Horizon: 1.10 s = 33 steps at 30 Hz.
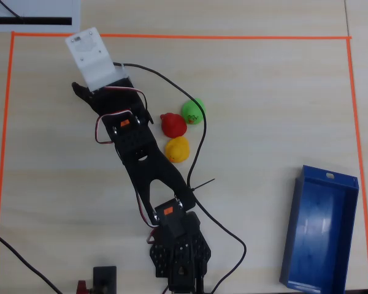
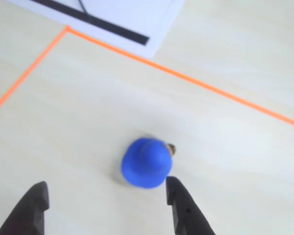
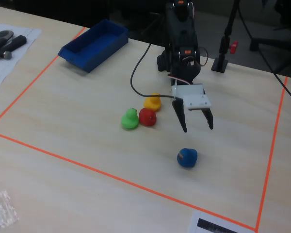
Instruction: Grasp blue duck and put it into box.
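Blue duck (image 2: pixel 146 162), round and bright, just ahead of the claw (image 2: pixel 108 200).
Arm reaches out, claw spread, empty, above the table.

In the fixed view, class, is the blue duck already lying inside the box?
No: the blue duck sits on the bare table below the open gripper, far from the box.

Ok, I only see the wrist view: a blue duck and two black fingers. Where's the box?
Observer: The box sits far off at the upper left of the fixed view, empty.
Operator: Are there other ducks?
Observer: Yes. A red duck, a green duck and a yellow duck are bunched together, left of the fingers.
Operator: Are my fingers down?
Observer: No, they look raised above the table, open, just short of the blue duck.
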Tool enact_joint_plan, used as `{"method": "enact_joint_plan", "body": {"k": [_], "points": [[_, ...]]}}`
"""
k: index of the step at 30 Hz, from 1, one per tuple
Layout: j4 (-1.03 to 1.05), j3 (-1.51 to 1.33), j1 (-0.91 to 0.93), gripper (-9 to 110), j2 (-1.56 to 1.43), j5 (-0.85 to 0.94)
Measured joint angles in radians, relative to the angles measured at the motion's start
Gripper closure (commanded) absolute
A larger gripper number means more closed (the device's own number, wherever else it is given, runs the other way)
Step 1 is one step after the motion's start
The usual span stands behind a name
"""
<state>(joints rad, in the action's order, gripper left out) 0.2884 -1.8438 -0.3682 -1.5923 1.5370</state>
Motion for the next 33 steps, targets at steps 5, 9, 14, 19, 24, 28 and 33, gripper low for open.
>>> {"method": "enact_joint_plan", "body": {"k": [5, 9, 14, 19, 24, 28, 33], "points": [[-0.067, 0.063, 0.017, 65, 0.124, 0.0], [-0.121, 0.083, 0.031, 65, 0.216, 0.0], [-0.189, 0.083, 0.037, 65, 0.29, 0.0], [-0.19, 0.112, 0.058, 65, 0.347, 0.0], [-0.19, 0.144, 0.078, 66, 0.383, -0.003], [-0.184, 0.176, 0.092, 66, 0.408, -0.014], [-0.184, 0.179, 0.1, 67, 0.419, -0.015]]}}
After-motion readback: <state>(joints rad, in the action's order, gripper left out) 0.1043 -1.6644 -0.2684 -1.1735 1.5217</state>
